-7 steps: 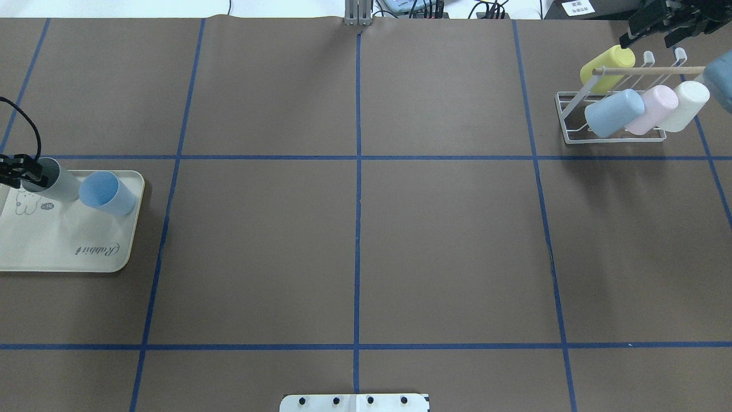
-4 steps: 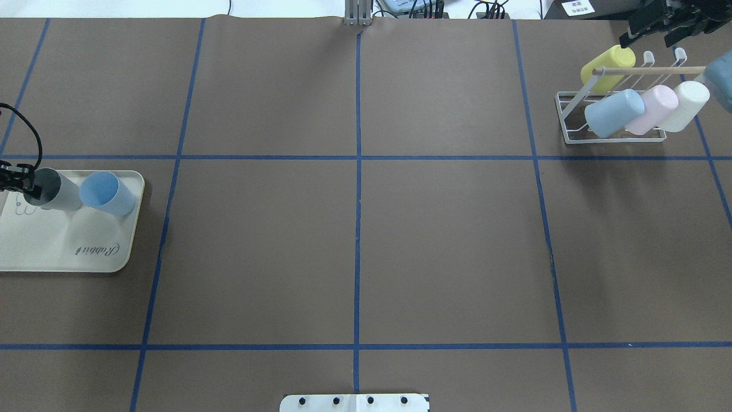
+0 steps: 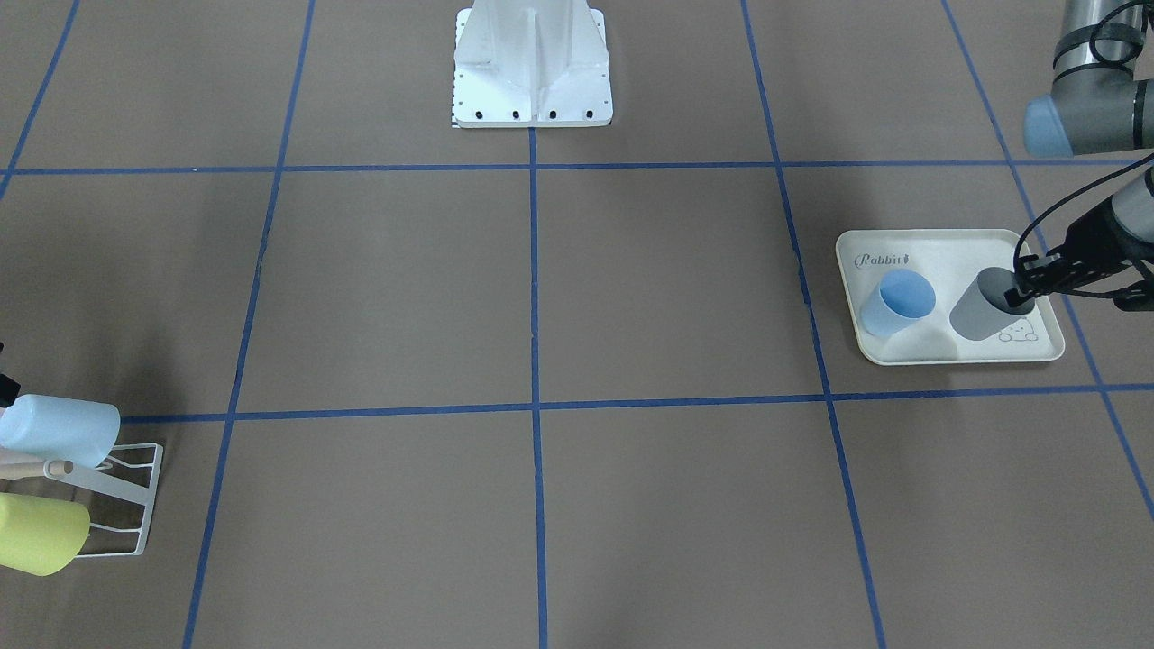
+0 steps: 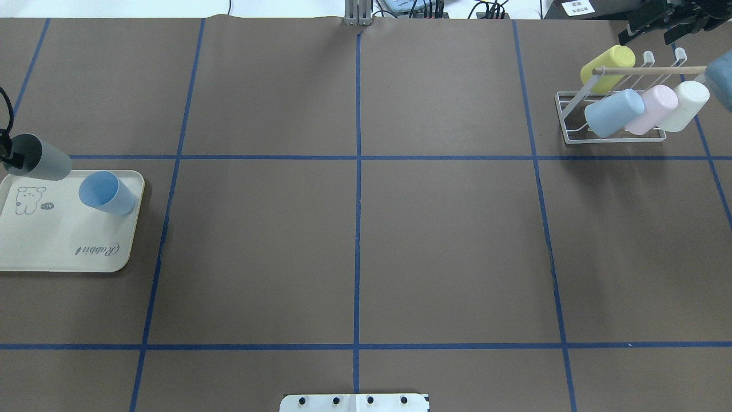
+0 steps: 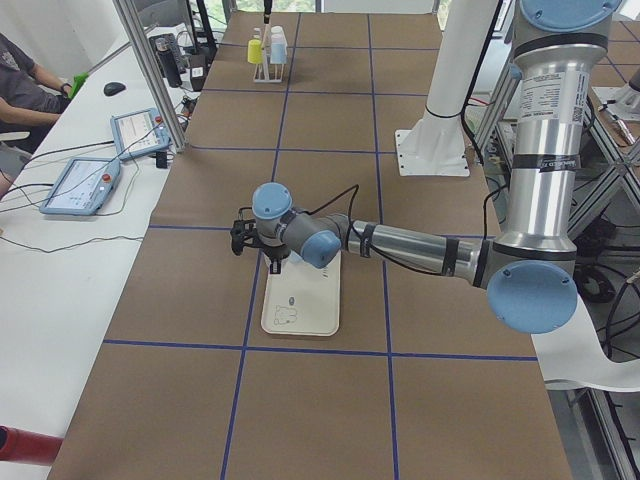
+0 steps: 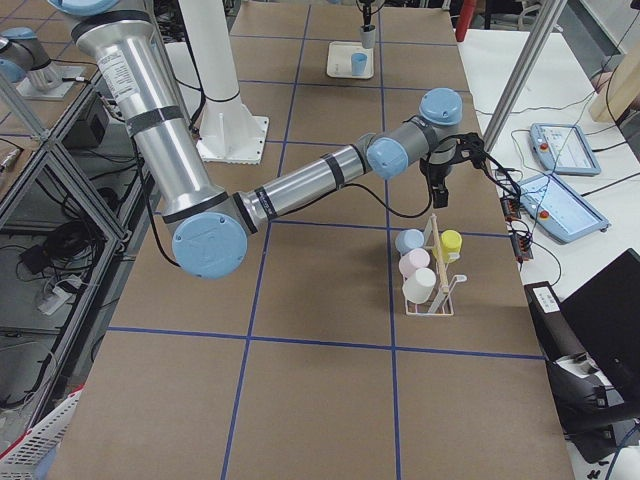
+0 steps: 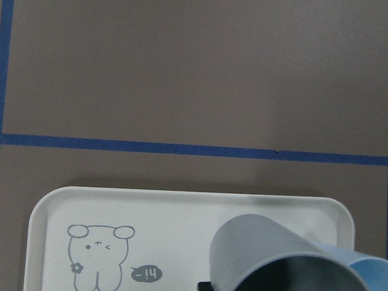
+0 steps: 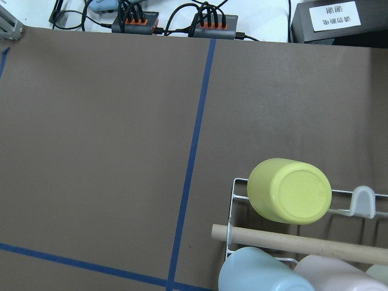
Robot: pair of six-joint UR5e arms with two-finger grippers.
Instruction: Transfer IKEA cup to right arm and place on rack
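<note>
Overhead exterior, nearest the robot: the cream tray [image 4: 51,252] lies at the table's left edge, and a blue cup [image 4: 106,193] stands on it mouth up. Just past that, the left gripper [image 4: 11,157] is clamped on the rim of the grey IKEA cup [image 4: 44,161] and holds it upright above the tray's far edge. Farther off on the right, the rack [image 4: 563,117] carries a light blue cup [image 4: 613,113], a pink cup [image 4: 652,109], a white cup [image 4: 685,106] and a yellow cup [image 4: 607,67] around its dowel [image 4: 646,70], and beyond it the right gripper [image 4: 649,32] hovers, fingers spread and empty.
</note>
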